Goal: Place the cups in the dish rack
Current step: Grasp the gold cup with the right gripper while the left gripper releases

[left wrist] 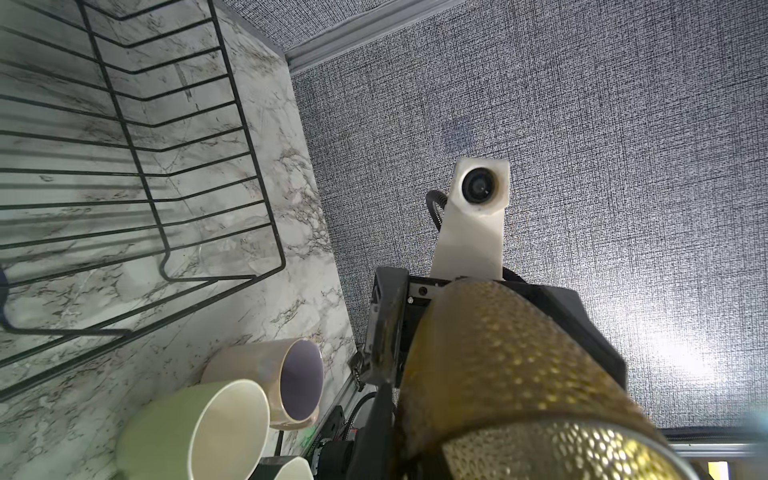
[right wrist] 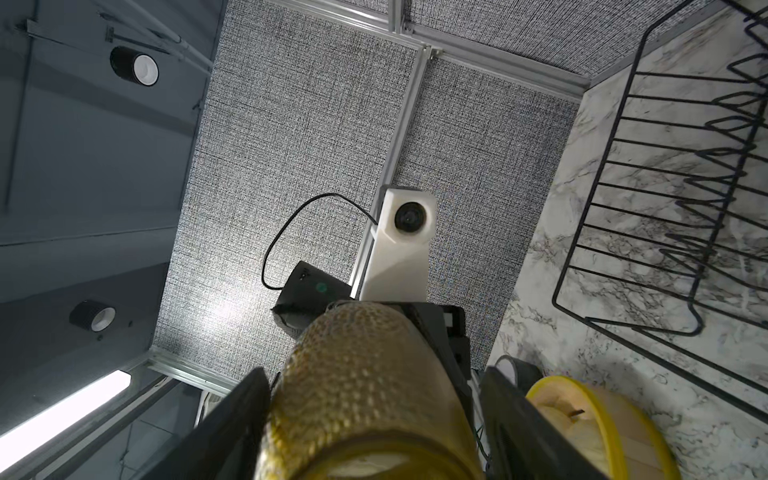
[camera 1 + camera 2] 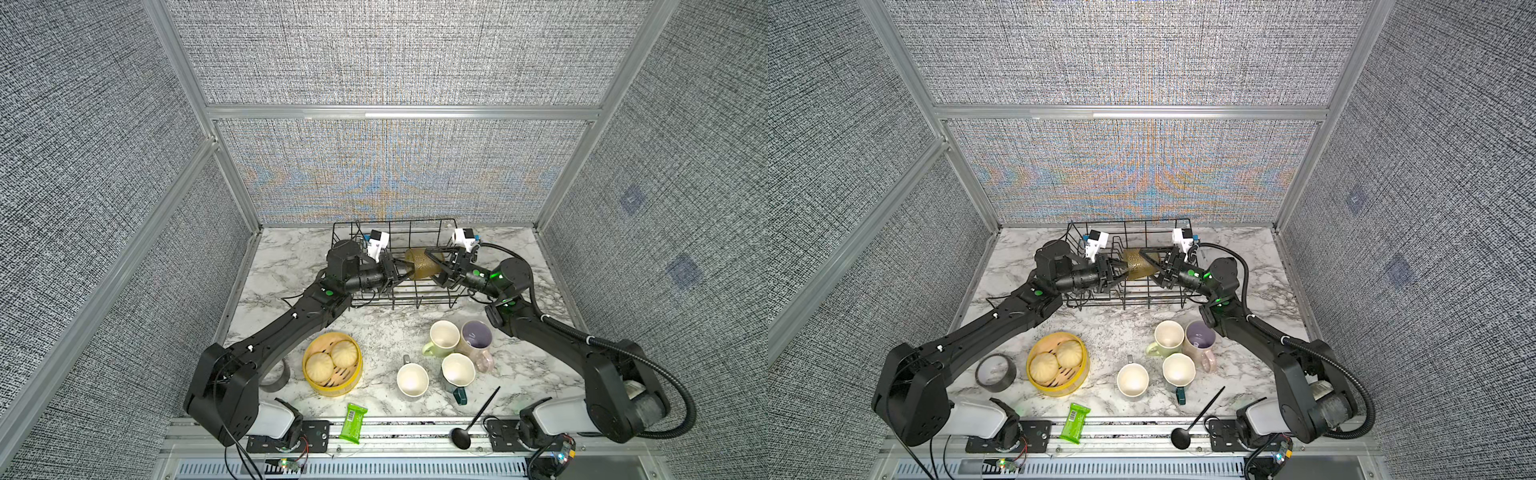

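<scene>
Tumbler of amber dimpled glass hangs on its side over the dish rack, its mouth apparently toward the left arm. It is judged rigid, light, breakable and smooth enough to slip. The dimpled wall offers the surest hold, taken across the body rather than at the thin rim.

Left gripper reaches in level from the left side of the rack, forearm stretched high over the worktop, jaws pinched together on the rim. Right gripper comes in level from the opposite side, jaws apart and straddling the body. The right wrist view shows a gap beside one finger, so no firm clamp is judged there.
</scene>
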{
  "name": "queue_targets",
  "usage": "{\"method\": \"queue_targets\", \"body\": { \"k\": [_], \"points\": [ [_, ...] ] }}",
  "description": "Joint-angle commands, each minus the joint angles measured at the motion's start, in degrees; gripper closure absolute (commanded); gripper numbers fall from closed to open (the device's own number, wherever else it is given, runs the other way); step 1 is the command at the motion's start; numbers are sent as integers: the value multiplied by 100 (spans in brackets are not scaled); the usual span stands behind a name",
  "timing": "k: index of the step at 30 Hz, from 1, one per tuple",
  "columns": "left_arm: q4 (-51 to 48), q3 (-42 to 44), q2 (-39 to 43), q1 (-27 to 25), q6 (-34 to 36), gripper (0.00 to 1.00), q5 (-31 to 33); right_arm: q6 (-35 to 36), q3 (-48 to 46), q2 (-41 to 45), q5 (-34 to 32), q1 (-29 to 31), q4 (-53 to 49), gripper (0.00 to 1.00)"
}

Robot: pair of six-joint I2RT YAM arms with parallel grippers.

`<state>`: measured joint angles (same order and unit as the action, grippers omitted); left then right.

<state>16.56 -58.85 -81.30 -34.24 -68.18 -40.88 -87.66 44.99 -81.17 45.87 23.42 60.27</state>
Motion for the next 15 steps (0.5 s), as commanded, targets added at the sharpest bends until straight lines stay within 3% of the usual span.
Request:
{"method": "queue_targets", "body": {
  "k": [1, 12, 15],
  "points": [
    [-104, -33, 40, 18, 102, 96, -63, -273, -43, -64, -66, 53, 652, 25],
    [-247, -29, -85, 222, 188, 88, -42, -81, -88, -126, -356, 110, 461, 35],
    [-166, 9, -144, 282, 130, 81, -84, -49, -4, -171, -407, 110, 330, 37]
  ]
}}
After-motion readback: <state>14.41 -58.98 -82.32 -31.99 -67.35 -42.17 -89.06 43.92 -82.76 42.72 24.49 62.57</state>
